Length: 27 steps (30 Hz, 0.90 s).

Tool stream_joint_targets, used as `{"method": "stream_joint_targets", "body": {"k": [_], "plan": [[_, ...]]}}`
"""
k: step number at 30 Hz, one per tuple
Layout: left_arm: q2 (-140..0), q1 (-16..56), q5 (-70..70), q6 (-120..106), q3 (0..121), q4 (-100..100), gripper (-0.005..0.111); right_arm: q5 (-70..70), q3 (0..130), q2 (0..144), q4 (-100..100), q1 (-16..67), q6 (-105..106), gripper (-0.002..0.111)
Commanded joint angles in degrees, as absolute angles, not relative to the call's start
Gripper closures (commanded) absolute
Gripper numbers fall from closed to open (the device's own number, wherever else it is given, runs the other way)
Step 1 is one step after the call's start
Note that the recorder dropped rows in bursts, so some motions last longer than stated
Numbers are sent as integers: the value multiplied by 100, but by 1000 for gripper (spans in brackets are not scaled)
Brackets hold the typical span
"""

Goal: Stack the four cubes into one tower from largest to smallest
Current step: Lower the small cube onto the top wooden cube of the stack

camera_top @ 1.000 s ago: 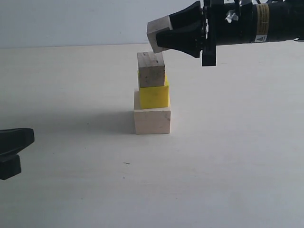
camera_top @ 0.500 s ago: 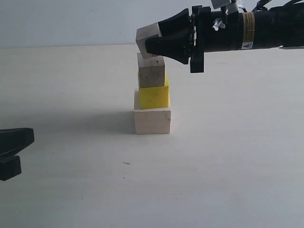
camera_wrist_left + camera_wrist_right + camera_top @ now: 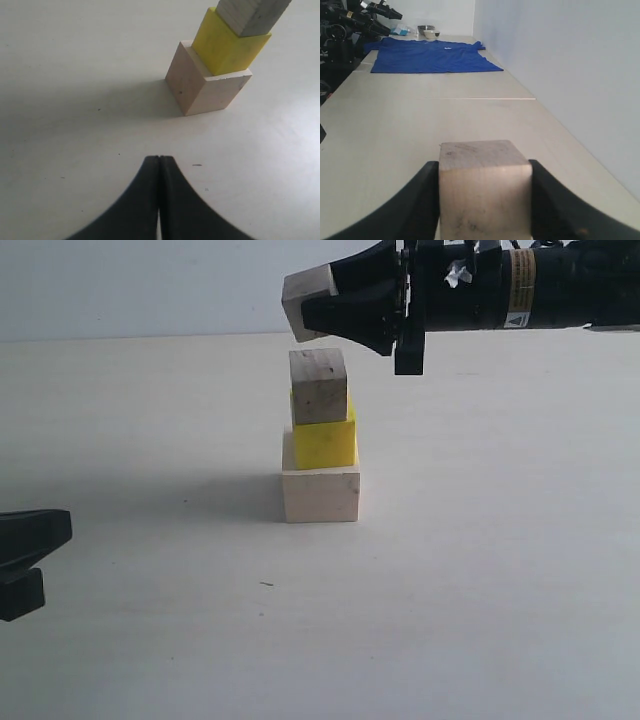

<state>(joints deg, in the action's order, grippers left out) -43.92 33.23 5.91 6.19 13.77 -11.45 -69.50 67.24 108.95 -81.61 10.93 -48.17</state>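
Inside right gripper (image 3: pixel 484 202), small cube (image 3: pixel 306 302)

Looks like a robotics lab bench: long pale wooden tabletop (image 3: pixel 445 115) against a plain white wall (image 3: pixel 560 75), other black robot arms (image 3: pixel 355 17) at the far end, blue cloth shirt (image 3: pixel 432 57) laid flat.

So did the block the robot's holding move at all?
Yes. The held small cube has shifted left and a little up, from above-right of the stacked small cube to hovering over it.
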Motion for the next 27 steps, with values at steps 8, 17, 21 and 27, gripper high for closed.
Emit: {"method": "stream_joint_targets", "body": {"k": [8,17,21,27], "plan": [[-4408,3326,505,609,1355,-1110,107,-6996,6791,11217,-8091,1103,-4820,108],[-4408,3326,505,598,1355,-1097,107,-6996,6791,11228,-8089,1152,-4820,108],[-4408,3326,505,598,1355,-1097,107,-6996,6791,11302,-8099,1189,-4820,108],[-4408,3326,505,598,1355,-1086,107,-6996,6791,11422,-8139,1200,-4820,108]]}}
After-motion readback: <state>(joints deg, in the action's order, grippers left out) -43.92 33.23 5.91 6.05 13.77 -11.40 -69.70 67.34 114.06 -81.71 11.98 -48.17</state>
